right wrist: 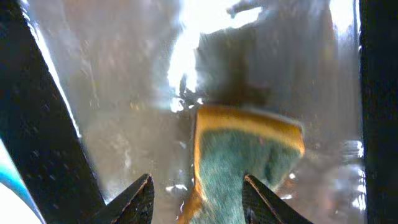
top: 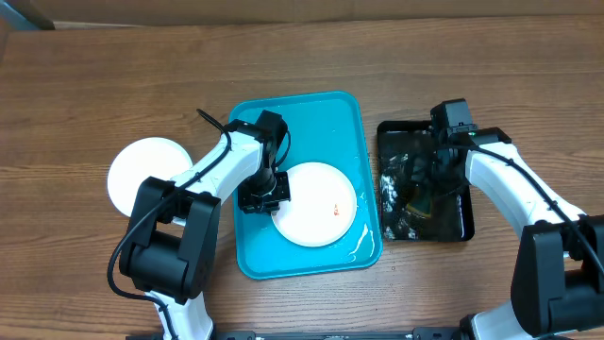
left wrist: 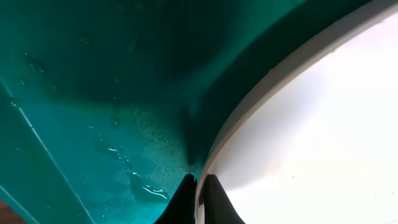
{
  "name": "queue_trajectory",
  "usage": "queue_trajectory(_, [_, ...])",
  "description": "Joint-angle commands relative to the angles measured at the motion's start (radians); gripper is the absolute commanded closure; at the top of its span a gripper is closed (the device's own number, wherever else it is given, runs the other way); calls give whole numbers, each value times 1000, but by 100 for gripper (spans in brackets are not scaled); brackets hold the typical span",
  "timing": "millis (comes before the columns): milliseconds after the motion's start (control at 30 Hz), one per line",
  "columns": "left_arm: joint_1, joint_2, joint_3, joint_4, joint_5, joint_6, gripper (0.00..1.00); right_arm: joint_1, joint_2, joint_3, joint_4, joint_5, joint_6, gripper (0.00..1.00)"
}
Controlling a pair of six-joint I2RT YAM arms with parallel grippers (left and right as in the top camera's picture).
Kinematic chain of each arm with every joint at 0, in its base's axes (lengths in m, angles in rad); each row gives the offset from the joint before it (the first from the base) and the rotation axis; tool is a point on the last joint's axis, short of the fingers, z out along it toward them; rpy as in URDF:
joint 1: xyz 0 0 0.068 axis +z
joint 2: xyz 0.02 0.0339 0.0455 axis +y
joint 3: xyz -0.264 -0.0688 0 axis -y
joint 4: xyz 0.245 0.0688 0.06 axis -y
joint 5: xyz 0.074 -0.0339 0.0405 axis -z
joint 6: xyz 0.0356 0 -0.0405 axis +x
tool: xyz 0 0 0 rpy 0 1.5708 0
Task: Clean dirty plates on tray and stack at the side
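Two plates show from above: a dirty plate [top: 321, 189] lying flat in the near half of the blue tray [top: 311, 127], with an orange smear [top: 335, 210] right of its middle, and a second plate [top: 146, 172] on the bare table to the left, well apart from the tray. The left pincer [left wrist: 199, 198] is clamped on the dirty plate's left rim, its fingertips pressed together with the white edge between them. That arm is the nearer one and looks to be steadying the plate.

The right pincer [right wrist: 198, 199] hangs over the black tray [top: 469, 227] with its fingers spread apart. The sponge [right wrist: 249, 155] (yellow with a green scrub face) lies in shallow water just ahead, between the two tips and somewhat toward the right one. Its long axis I cannot tell for sure. My guess is that the next move is to close on the sponge, then carry it leftward over the tray rim to the smear, which sits on the side facing this arm.
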State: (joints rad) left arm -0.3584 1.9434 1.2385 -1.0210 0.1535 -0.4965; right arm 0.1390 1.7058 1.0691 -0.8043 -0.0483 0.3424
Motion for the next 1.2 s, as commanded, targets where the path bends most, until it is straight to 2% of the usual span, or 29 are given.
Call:
queue_trajectory(0, [-11,30,-30,28,-22,-21,96,1,37,-47,30,30,14,53])
queue_trajectory(33, [-11,30,-30,27,-22,-21,96,1,49,-60,38,49,33,55])
queue_trajectory(233, [-11,30,-30,31,-22,-21,96,1,100,-88,51,55,51,89])
queue_trajectory(333, [-11,30,-30,32,-22,-21,96,1,96,-70,31,55,50,96])
queue_trajectory(400, [-11,30,-30,32,-23,-21,96,1,93,-42,-1,55,42,96])
queue_trajectory(433, [-10,30,-30,33,-23,-21,96,1,88,-16,-29,55,30,93])
queue_trajectory(533, [-10,30,-30,35,-22,-21,96,1,66,35,-100,54,24,73])
queue_trajectory(867, [-10,30,-30,36,-22,-21,96,1,20,34,-225,3,45,58])
queue_trajectory(1033, [-10,30,-30,42,-22,-21,96,1,21,-55,-131,2,111,58])
queue_trajectory(1167, [-11,30,-30,42,-22,-21,96,1,21,-109,-31,3,111,76])
